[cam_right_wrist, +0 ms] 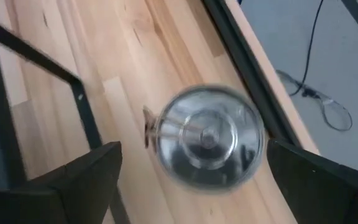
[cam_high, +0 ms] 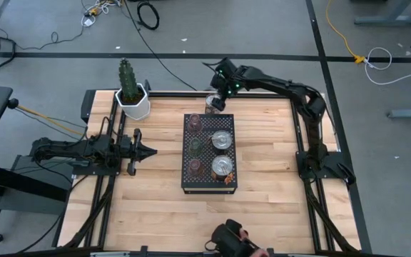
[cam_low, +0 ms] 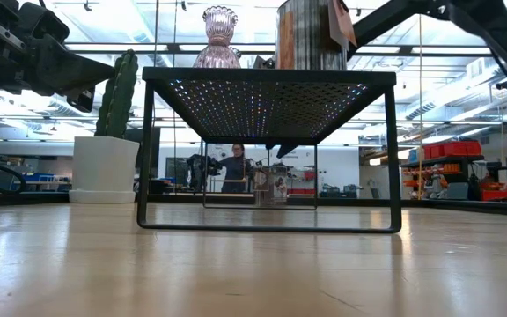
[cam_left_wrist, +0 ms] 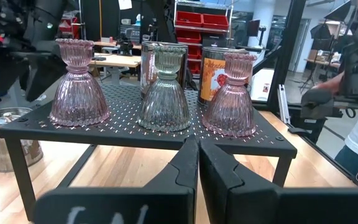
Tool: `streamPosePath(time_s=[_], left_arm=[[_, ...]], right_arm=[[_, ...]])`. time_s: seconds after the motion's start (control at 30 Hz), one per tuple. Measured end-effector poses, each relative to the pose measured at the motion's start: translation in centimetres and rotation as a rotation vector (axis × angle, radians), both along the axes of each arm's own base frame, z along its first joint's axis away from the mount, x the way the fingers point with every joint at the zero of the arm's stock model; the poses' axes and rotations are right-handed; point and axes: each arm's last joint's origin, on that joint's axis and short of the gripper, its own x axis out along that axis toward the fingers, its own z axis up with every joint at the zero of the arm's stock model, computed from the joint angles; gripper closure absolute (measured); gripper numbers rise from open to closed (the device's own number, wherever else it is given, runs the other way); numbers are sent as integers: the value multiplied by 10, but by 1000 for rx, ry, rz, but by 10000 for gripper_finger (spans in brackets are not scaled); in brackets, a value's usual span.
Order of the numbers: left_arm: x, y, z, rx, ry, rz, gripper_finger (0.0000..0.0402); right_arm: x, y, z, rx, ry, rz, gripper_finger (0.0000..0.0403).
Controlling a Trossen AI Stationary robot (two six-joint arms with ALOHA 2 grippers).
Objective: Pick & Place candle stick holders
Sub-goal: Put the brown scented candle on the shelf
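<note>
A black perforated rack [cam_high: 209, 182] stands mid-table. On it stand a pink holder [cam_left_wrist: 76, 87], a green holder [cam_left_wrist: 163, 90] and another pink holder [cam_left_wrist: 232, 93], with two wider silvery holders [cam_high: 222, 140] beside them. A third silvery-clear holder [cam_right_wrist: 207, 137] stands on the wood by the table's far edge [cam_high: 211, 103]. My right gripper [cam_right_wrist: 194, 149] hangs open above it, pointing down, one finger on either side and apart from it. My left gripper [cam_high: 147, 150] is shut and empty, to the left of the rack.
A white pot with a cactus [cam_high: 133, 100] stands at the far left of the table. The table's black frame rail [cam_right_wrist: 241, 56] runs close behind the holder on the wood. A person's hand [cam_high: 261, 251] and a dark device [cam_high: 228, 239] show at the near edge.
</note>
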Motion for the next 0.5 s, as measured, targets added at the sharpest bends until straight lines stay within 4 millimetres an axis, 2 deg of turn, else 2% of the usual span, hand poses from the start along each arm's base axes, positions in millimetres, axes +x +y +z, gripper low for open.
streamPosePath(time_s=[0.13,0.5], left_arm=[[0,0,0,0,0,0,383],[0,0,0,0,0,0,383]], right_arm=[[9,-5,-6,-16,7,2,3],[15,-4,-22,-6,50,11,3]])
